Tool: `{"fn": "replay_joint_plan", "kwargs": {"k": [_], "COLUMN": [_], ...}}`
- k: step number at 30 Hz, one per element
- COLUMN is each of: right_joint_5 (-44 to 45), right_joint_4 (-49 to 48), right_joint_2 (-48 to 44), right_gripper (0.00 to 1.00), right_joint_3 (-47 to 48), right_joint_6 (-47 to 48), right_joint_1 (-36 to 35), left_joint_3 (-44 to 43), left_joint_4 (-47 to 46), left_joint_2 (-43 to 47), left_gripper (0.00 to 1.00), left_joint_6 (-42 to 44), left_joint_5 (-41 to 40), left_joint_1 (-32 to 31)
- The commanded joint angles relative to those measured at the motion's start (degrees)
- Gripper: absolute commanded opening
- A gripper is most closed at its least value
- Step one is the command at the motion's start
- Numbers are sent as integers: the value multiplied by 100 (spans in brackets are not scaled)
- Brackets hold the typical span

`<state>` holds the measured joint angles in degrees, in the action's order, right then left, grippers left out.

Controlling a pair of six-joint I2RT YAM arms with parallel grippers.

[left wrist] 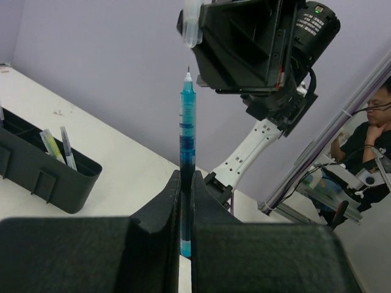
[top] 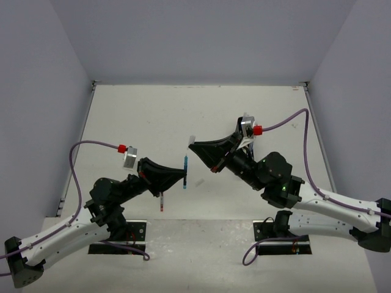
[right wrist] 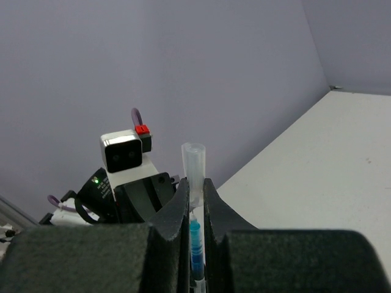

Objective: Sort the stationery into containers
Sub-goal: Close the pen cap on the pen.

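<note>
- Left jaws pressed together on blue pen [left wrist: 187, 128], pinching lower barrel. Pen is upright in left wrist view, tip bare, held up off the surface [top: 153, 116].
- Right jaws pinch clear cap [right wrist: 195, 162]. Cap hangs just beyond the pen tip, near but not touching.
- Step in hand, prob.: capping the blue pen before filing it. Cap not on yet.
- Black tray [left wrist: 55, 183] sits on the surface at left edge of left wrist view. At least 2 items stand in its end compartment: yellow-green pen [left wrist: 49, 143] + grey pen [left wrist: 67, 146]. So some sorting looks done.
- Rest of tray is out of frame, can't tell what else is in it. Tray is mostly hidden behind right gripper in top view.
- Top view: thin stick w/ red end [top: 162, 202] just by left arm. Can't tell if it's loose stationery.
- Left to do, as judged: seat cap, move blue pen to a tray compartment. How many other pcs remain: can't tell.
</note>
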<state>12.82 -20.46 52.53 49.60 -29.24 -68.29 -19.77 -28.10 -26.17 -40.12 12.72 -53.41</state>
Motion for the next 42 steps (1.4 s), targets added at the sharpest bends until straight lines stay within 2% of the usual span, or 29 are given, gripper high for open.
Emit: {"fn": "replay_joint_plan", "kwargs": {"k": [1, 12, 23, 42], "right_joint_5": [-324, -625, 18, -840], "right_joint_4": [89, 95, 271, 366], "right_joint_2": [148, 308, -93, 79], "right_gripper": [0, 0, 0, 0], "right_joint_3": [181, 289, 287, 410], "right_joint_6": [61, 50, 357, 400], "right_joint_1": [-17, -9, 0, 4], "left_joint_3": [-95, -124, 43, -4], "left_joint_4": [-343, -137, -99, -78], "left_joint_2": [66, 124, 147, -4], "left_gripper": [0, 0, 0, 0], "left_joint_6": [19, 72, 22, 22], "left_joint_5": [136, 55, 90, 178], "left_joint_1": [-23, -27, -21, -35]}}
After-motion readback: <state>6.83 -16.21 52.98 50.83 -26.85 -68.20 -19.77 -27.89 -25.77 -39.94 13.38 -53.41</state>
